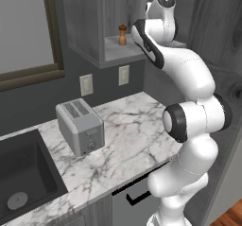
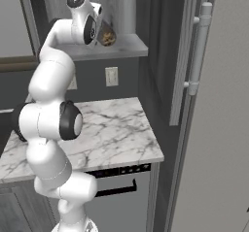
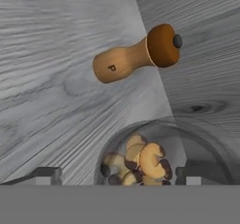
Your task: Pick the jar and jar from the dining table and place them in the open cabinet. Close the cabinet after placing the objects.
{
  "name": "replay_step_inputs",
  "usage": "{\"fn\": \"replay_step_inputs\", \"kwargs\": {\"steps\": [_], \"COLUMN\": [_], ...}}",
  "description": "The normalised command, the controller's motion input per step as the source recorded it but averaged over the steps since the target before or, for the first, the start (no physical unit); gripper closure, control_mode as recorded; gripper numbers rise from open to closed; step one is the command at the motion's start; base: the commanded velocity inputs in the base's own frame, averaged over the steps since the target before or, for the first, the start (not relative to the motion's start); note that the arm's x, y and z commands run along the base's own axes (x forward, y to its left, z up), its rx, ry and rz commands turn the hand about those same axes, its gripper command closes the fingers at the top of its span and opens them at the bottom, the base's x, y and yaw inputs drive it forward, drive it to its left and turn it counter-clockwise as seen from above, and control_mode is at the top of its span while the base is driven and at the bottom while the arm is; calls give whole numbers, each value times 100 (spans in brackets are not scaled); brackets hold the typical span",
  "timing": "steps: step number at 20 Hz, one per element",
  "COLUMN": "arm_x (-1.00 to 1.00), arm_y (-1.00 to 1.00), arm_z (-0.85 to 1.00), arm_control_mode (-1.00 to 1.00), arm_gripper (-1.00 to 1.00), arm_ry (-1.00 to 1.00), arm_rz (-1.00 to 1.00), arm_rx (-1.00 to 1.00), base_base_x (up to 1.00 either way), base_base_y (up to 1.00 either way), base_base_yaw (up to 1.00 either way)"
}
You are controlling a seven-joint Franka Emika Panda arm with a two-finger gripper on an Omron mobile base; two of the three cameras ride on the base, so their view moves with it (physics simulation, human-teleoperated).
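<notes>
Along the left wall a dark sink [image 1: 23, 173] is sunk into the marble counter [image 1: 123, 140], with a grey toaster [image 1: 80, 127] standing on the stone just beside it. Above the toaster two wall sockets [image 1: 86, 84] sit on the dark backsplash.

Up from the counter's front edge rises the white arm [image 1: 189, 121], stacked in a tall zigzag: base low by the drawer front with the black handle [image 1: 137, 199], one dark-capped elbow at counter height, then a long forearm leaning back and up, its wrist folded so the hand reaches into the open cabinet [image 1: 94, 21]. On the cabinet shelf, at the back, stands a small wooden pepper mill [image 1: 122, 35], upright.

From the hand's own camera, the gripper [image 3: 116, 174] shows its two dark fingertips [image 3: 47, 174] set wide apart, one on each side of a clear glass jar [image 3: 140, 160] holding brown and cream nuts. The tips stand clear of the glass on the left; on the right I cannot tell whether the pad touches. The jar rests on the grey wood shelf, nearer the hand than the pepper mill, well apart from it.

Farther right, the tall cabinet door [image 2: 180, 56] hangs open, and on it a long vertical silver bar handle [image 2: 198, 49] shows against a pale panel.
</notes>
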Motion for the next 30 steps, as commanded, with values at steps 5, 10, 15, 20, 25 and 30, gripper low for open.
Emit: {"fn": "replay_step_inputs", "kwargs": {"steps": [5, 10, 15, 20, 25, 30], "arm_x": [12, 21, 32, 28, 14, 0], "arm_y": [0, 0, -4, -5, -11, -14], "arm_z": [0, 0, 0, 0, -2, -1], "arm_control_mode": [-100, -100, -100, -100, -100, -100], "arm_gripper": [-100, -100, -100, -100, -100, -100], "arm_ry": [-7, 0, 0, 0, 0, 0], "arm_rz": [3, 0, -1, 0, 0, 0], "arm_rx": [0, -2, -9, -9, -6, -3], "base_base_x": [0, 0, 0, 0, 0, 0], "base_base_y": [0, 0, 0, 0, 0, 0], "base_base_yaw": [0, 0, 0, 0, 0, 0]}}
